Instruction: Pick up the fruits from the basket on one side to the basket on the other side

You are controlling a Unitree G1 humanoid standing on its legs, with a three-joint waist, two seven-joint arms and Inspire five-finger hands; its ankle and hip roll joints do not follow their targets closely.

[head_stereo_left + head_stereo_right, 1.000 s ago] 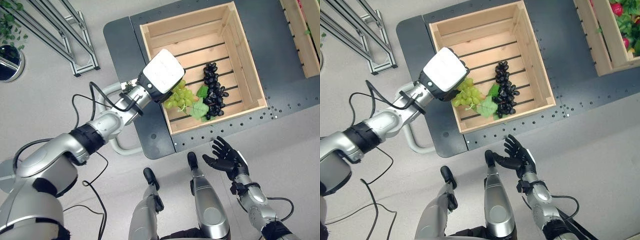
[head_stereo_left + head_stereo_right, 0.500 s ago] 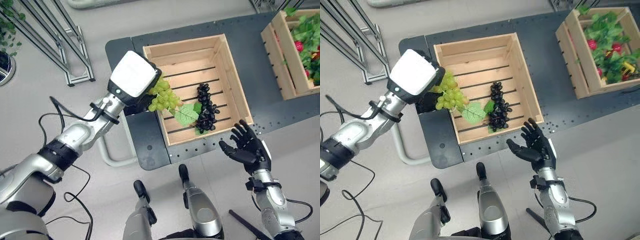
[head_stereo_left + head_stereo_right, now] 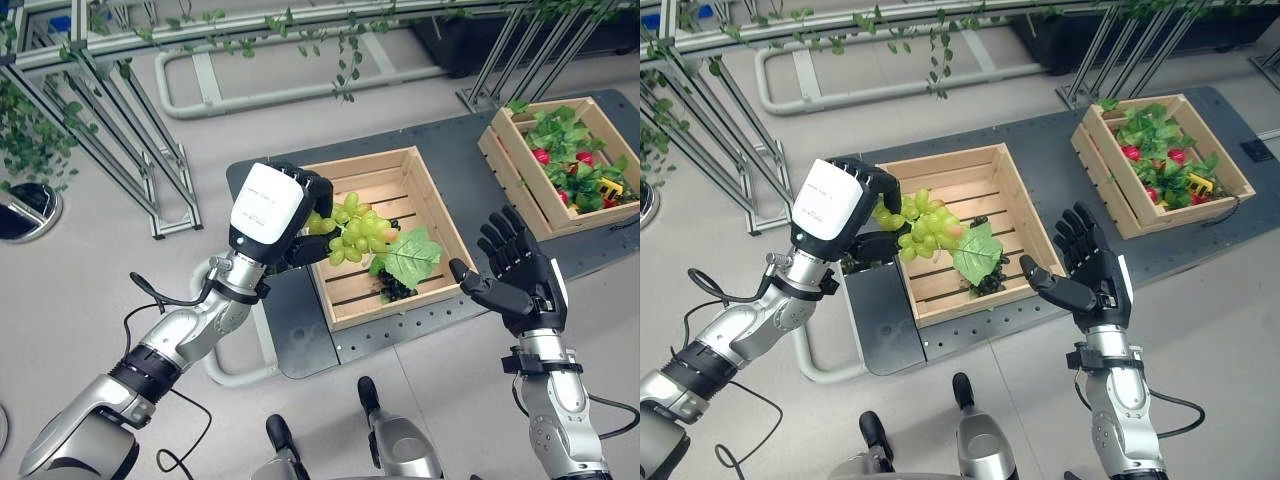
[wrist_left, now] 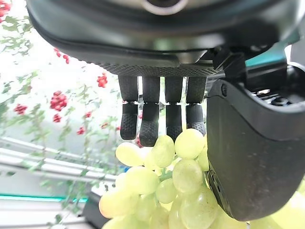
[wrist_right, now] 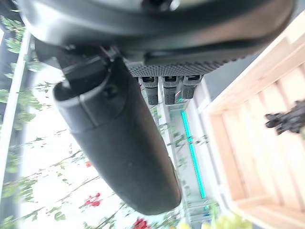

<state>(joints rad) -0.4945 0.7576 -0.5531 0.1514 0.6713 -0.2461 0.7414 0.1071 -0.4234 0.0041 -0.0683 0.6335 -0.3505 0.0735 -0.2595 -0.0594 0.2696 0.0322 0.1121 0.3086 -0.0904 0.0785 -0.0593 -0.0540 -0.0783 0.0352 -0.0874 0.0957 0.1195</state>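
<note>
Progress: green grapes are lifted clear of the near wooden basket, carried in the air above its left half, so the pick looks done and the crossing to the other side is not yet made.
Left hand: fingers and thumb curled round the top of the bunch, pinching it; the grapes hang just to the right of the palm, with a green leaf trailing at their right end.
Right hand: raised near the basket's right corner, palm turned toward the fruit, fingers spread and holding nothing; it stands a little apart from the leaf, not touching it.
Left behind: dark grapes lie on the slats at the near side of the same basket, partly hidden by the leaf.
Destination, by judgement: second wooden basket at far right on the dark desk, already stocked with red fruit and leaves; well apart from the bunch.
Remaining: carry or pass the green bunch rightward, set it down, then return for the dark one.
</note>
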